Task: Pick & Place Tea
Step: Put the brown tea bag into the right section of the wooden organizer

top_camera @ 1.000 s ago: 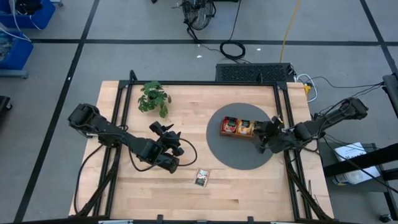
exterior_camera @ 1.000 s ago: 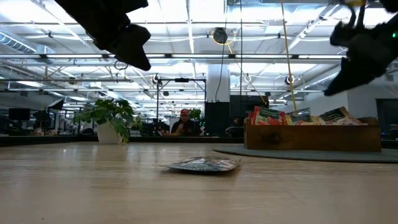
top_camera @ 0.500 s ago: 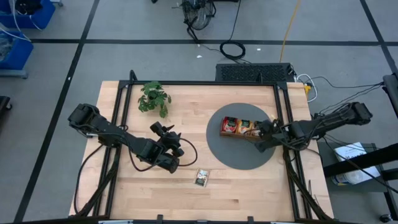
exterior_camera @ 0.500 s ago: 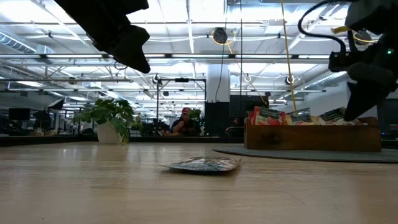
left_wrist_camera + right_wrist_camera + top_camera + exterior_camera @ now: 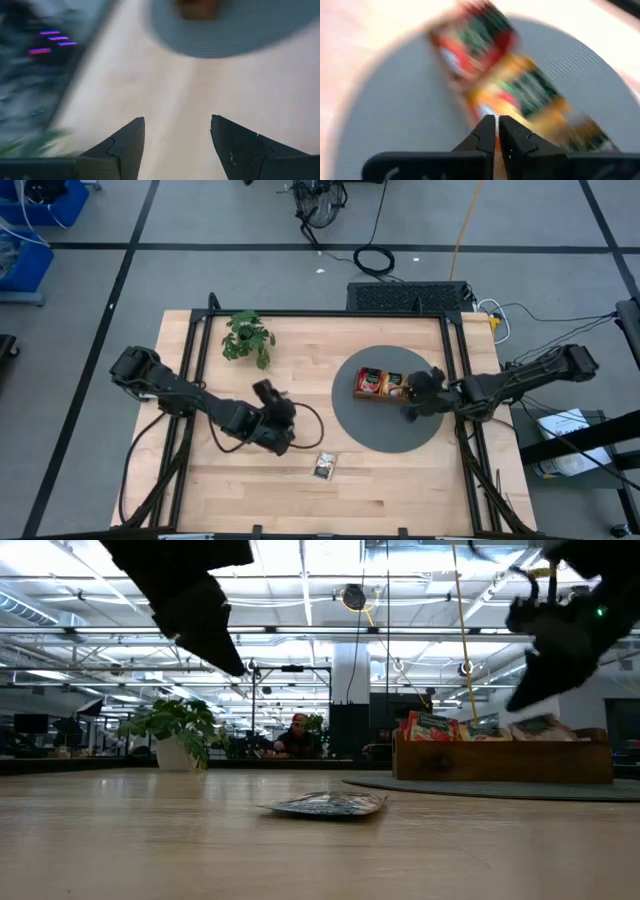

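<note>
One tea sachet (image 5: 324,465) lies flat on the wooden table, seen edge-on in the low view (image 5: 325,805). My left gripper (image 5: 286,443) hangs open above the table just left of it, nothing between its fingers (image 5: 177,127). More red and orange-yellow sachets (image 5: 520,95) stand in the brown wooden tray (image 5: 385,384), which rests on a round grey mat (image 5: 360,425). My right gripper (image 5: 408,411) is shut and holds nothing (image 5: 496,120). It hovers over the mat at the tray's near right end, pointing slantwise down at the tray.
A small potted plant (image 5: 247,338) stands at the table's far left. Bare wood lies along the near edge around the loose sachet. A black frame (image 5: 462,380) borders the table's sides. A person (image 5: 296,736) sits far off in the room behind.
My right gripper has moved a little toward the table's left, along the tray's near side, staying shut. My left gripper has rolled and turned at the wrist while staying over the same spot, still open. The loose sachet has not moved.
</note>
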Robot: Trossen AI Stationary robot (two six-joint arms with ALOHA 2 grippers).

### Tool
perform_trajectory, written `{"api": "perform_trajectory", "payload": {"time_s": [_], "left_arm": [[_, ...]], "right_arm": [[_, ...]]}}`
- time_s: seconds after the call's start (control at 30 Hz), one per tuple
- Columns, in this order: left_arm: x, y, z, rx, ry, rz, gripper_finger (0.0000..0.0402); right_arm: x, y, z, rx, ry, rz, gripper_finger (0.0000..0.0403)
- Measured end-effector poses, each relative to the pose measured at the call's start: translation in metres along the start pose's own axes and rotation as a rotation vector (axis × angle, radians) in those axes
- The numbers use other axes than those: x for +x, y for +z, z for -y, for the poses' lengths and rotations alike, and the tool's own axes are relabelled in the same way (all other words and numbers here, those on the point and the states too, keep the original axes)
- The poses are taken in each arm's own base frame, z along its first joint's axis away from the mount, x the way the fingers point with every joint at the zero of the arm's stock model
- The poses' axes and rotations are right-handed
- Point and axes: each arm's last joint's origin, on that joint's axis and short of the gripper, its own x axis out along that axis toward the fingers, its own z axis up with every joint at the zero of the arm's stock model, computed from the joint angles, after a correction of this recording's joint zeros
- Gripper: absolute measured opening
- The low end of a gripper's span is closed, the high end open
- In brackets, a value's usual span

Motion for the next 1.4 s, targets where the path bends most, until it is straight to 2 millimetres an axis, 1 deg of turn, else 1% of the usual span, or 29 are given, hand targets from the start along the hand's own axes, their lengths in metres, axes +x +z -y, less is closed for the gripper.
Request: {"api": "perform_trajectory", "payload": {"time_s": [0.07, 0.17, 0.27, 0.37, 0.43, 0.47, 0.57, 0.63, 0.7, 0.77, 0.83, 0.93, 1.0, 1.07, 1.17, 1.23, 1.3, 1.4], "left_arm": [[0.001, 0.007, 0.006, 0.032, -0.151, 0.006, 0.0228], [0.002, 0.019, 0.011, 0.001, -0.303, 0.063, 0.0228], [0.004, 0.029, 0.011, -0.081, -0.359, 0.124, 0.0228], [0.008, 0.033, 0.012, -0.143, -0.424, 0.123, 0.0228], [0.012, 0.031, 0.013, -0.157, -0.487, 0.076, 0.0227], [0.016, 0.03, 0.016, -0.191, -0.513, 0.05, 0.0228], [0.027, 0.028, 0.022, -0.329, -0.584, -0.055, 0.0228], [0.038, 0.033, 0.028, -0.442, -0.629, -0.114, 0.0227], [0.047, 0.034, 0.036, -0.51, -0.633, -0.191, 0.0227], [0.058, 0.032, 0.049, -0.534, -0.632, -0.283, 0.0227], [0.065, 0.036, 0.065, -0.521, -0.673, -0.346, 0.0227], [0.066, 0.051, 0.089, -0.481, -0.755, -0.422, 0.0227], [0.066, 0.06, 0.102, -0.455, -0.767, -0.454, 0.0227], [0.065, 0.067, 0.111, -0.437, -0.749, -0.479, 0.0227], [0.063, 0.076, 0.115, -0.436, -0.646, -0.514, 0.0227], [0.064, 0.075, 0.114, -0.462, -0.548, -0.574, 0.0227], [0.07, 0.07, 0.115, -0.526, -0.467, -0.647, 0.0227], [0.076, 0.065, 0.118, -0.619, -0.402, -0.702, 0.0227]], "right_arm": [[-0.002, 0.007, -0.008, -0.025, 0.087, 0.068, 0.0022], [-0.006, 0.013, -0.017, -0.075, 0.159, 0.148, 0.0035], [-0.008, 0.016, -0.021, -0.115, 0.188, 0.188, 0.0042], [-0.008, 0.017, -0.023, -0.138, 0.195, 0.206, 0.0045], [-0.009, 0.018, -0.023, -0.142, 0.2, 0.214, 0.0045], [-0.009, 0.018, -0.023, -0.146, 0.2, 0.215, 0.0045], [-0.009, 0.019, -0.023, -0.18, 0.201, 0.222, 0.0045], [-0.01, 0.02, -0.024, -0.209, 0.202, 0.238, 0.0045], [-0.01, 0.021, -0.024, -0.241, 0.195, 0.255, 0.0045], [-0.011, 0.022, -0.024, -0.269, 0.183, 0.272, 0.0045], [-0.011, 0.022, -0.023, -0.298, 0.177, 0.278, 0.0045], [-0.012, 0.022, -0.023, -0.342, 0.171, 0.288, 0.0045], [-0.012, 0.023, -0.024, -0.362, 0.172, 0.301, 0.0045], [-0.013, 0.023, -0.023, -0.385, 0.169, 0.302, 0.0045], [-0.014, 0.025, -0.024, -0.401, 0.172, 0.318, 0.0045], [-0.014, 0.025, -0.024, -0.413, 0.173, 0.324, 0.0045], [-0.014, 0.025, -0.025, -0.419, 0.173, 0.329, 0.0045], [-0.014, 0.026, -0.025, -0.43, 0.171, 0.331, 0.0045]]}}
